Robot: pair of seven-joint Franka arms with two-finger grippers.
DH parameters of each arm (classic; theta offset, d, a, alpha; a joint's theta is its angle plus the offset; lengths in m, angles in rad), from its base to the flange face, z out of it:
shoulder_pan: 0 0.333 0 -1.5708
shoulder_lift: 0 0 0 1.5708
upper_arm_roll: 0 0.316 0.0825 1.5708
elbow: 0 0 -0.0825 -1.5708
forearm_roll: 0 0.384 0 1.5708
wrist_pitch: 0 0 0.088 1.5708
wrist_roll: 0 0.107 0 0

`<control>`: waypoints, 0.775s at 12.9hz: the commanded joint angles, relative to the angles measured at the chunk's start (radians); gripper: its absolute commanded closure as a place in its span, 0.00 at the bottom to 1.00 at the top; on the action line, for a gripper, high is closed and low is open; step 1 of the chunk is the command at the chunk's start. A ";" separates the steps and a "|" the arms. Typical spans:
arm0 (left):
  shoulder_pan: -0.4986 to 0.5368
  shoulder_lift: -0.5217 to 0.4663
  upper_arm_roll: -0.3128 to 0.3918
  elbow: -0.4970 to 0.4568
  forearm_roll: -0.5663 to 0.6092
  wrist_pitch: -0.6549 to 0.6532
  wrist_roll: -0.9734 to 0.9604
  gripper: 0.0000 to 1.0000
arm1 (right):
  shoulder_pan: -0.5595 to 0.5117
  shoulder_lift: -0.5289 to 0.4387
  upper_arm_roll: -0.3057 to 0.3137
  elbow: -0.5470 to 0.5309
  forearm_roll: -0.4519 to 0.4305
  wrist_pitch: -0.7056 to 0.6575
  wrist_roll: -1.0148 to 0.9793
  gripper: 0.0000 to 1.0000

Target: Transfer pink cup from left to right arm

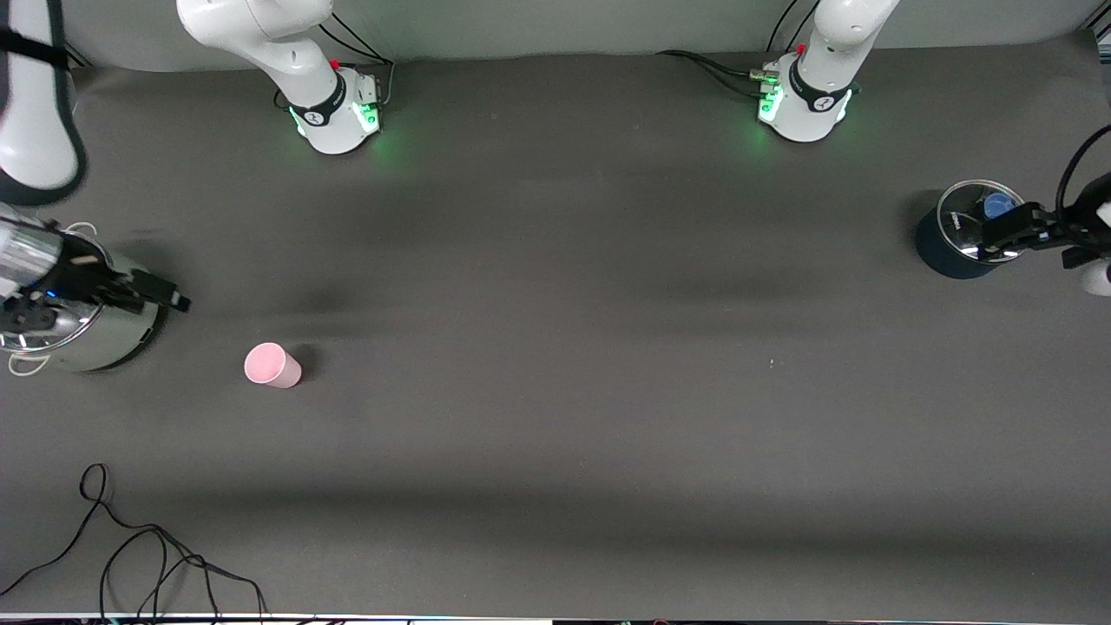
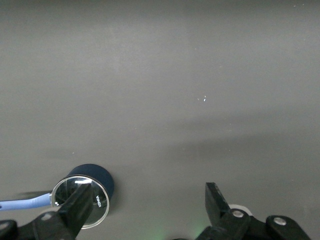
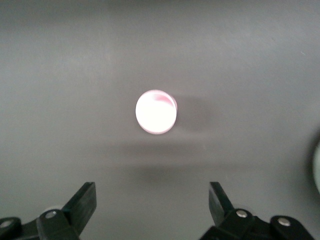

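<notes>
The pink cup (image 1: 272, 365) stands upright on the dark table toward the right arm's end, held by neither gripper. In the right wrist view the pink cup (image 3: 156, 112) shows from above, apart from the fingers. My right gripper (image 1: 174, 299) is open and empty, up over the table beside a silver pot; its jaws (image 3: 152, 197) stand wide apart. My left gripper (image 1: 991, 236) is open and empty over a dark blue pot at the left arm's end; it also shows open in the left wrist view (image 2: 150, 200).
A silver pot (image 1: 87, 338) stands at the right arm's end beside the cup. A dark blue pot with a glass lid (image 1: 950, 252) stands at the left arm's end and shows in the left wrist view (image 2: 95, 176). Black cables (image 1: 130, 555) lie near the front camera.
</notes>
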 commanded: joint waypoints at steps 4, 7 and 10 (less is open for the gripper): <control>0.010 -0.120 0.016 -0.137 -0.045 0.092 -0.023 0.00 | 0.013 0.000 0.007 0.356 -0.148 -0.443 0.072 0.00; -0.242 -0.120 0.286 -0.120 -0.051 0.077 -0.010 0.00 | 0.046 0.003 0.016 0.402 -0.199 -0.487 0.070 0.00; -0.643 -0.137 0.696 -0.092 -0.091 0.069 0.000 0.00 | 0.067 0.006 0.021 0.400 -0.243 -0.487 0.069 0.00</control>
